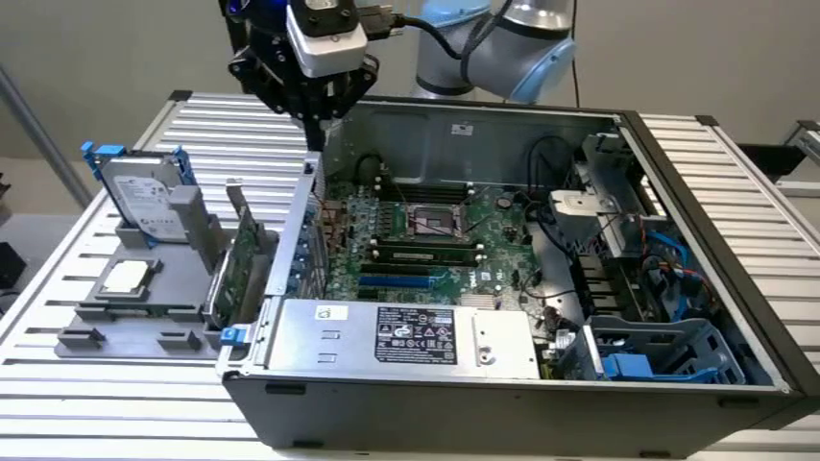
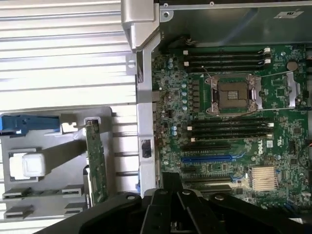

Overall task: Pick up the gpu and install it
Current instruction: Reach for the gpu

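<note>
The gpu (image 1: 241, 264) stands on edge in a holder (image 1: 173, 293) beside the case (image 1: 513, 403), on the exterior view's left.

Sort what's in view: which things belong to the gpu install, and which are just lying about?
For the job: gpu, standing in the grey rack; gripper, over the edge of the open case; motherboard.
Just lying about: hard drive in its blue frame; silver square part on the rack; power supply.

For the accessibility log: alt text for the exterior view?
The gripper hangs above the left edge of the open computer case. The gpu stands on edge in a grey holder beside the case, next to a hard drive.
</note>
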{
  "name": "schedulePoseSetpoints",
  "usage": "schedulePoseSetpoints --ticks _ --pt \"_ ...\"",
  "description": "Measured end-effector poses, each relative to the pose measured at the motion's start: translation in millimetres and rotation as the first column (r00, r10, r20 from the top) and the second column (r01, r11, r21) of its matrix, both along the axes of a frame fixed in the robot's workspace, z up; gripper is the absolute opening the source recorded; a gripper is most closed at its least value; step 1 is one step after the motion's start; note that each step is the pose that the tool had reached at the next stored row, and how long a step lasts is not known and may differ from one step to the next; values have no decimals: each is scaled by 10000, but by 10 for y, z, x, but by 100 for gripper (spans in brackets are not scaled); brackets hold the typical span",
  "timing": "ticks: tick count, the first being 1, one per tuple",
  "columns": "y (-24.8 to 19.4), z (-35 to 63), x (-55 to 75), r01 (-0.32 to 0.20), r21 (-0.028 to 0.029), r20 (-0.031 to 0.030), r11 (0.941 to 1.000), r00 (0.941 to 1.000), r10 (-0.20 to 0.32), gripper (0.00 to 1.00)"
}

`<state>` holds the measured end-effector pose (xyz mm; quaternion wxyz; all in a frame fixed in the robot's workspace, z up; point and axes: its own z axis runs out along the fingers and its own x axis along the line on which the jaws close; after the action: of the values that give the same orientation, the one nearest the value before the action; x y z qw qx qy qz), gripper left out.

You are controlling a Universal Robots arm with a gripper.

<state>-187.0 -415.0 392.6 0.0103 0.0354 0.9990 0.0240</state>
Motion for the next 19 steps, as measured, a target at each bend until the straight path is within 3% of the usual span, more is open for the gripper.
schedulePoseSetpoints --ticks 8,19 --pt "-107 -2 -363 0 -3 0 10000 10000 0 0" --pt "-251 -63 -719 0 -20 -20 10000 10000 0 0"
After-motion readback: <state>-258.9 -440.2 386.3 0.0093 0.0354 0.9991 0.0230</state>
